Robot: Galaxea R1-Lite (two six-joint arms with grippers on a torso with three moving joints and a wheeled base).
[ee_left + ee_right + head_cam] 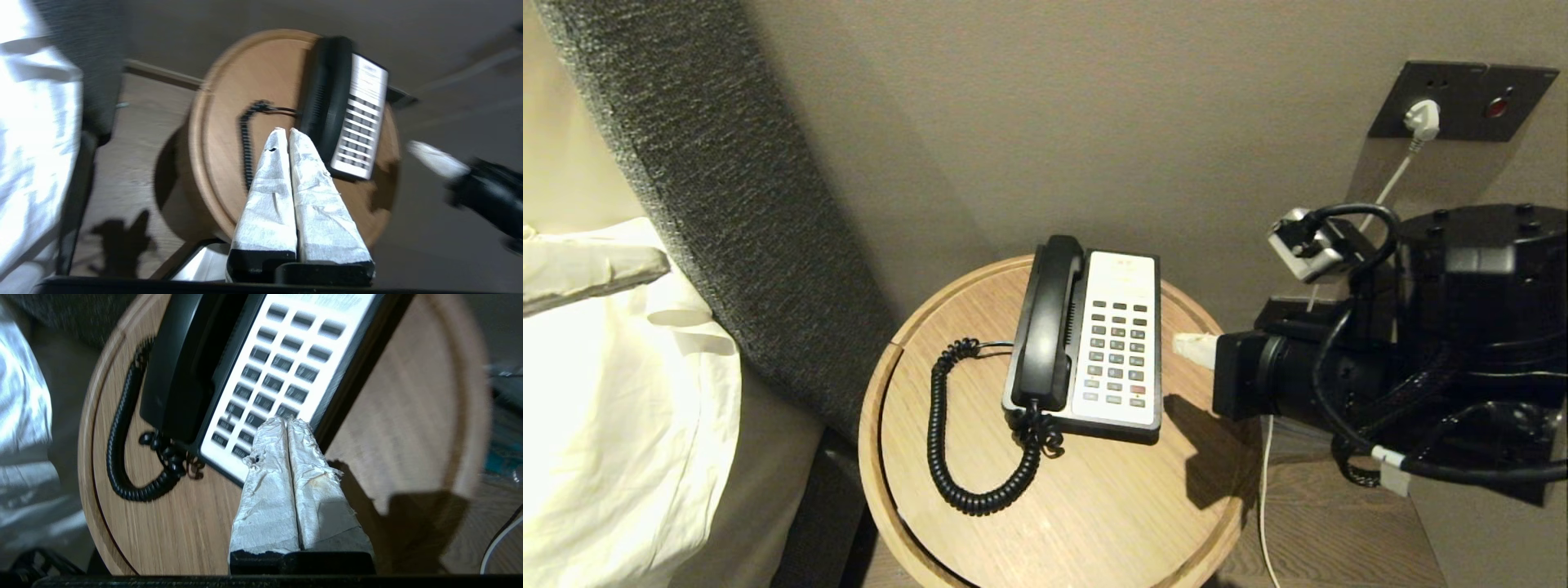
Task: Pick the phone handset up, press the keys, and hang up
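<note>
The black phone handset (1049, 322) lies in its cradle on the left side of the phone, beside the white panel of keys (1117, 351). Its coiled cord (947, 441) loops across the round wooden table (1094, 506). My right gripper (1188, 345) reaches in from the right, its white-wrapped fingers shut and empty. In the right wrist view its tips (287, 420) hover at the near right corner of the keys (282, 367). My left gripper (285, 130) is shut and empty, off to the left of the table, pointing between the cord (246, 147) and the handset (327, 94).
A bed with white sheets (605, 408) and a grey padded headboard (727, 204) stand left of the table. On the wall at the right is a socket plate with a white plug (1421, 118); its white cable (1266, 506) hangs down by the table's right edge.
</note>
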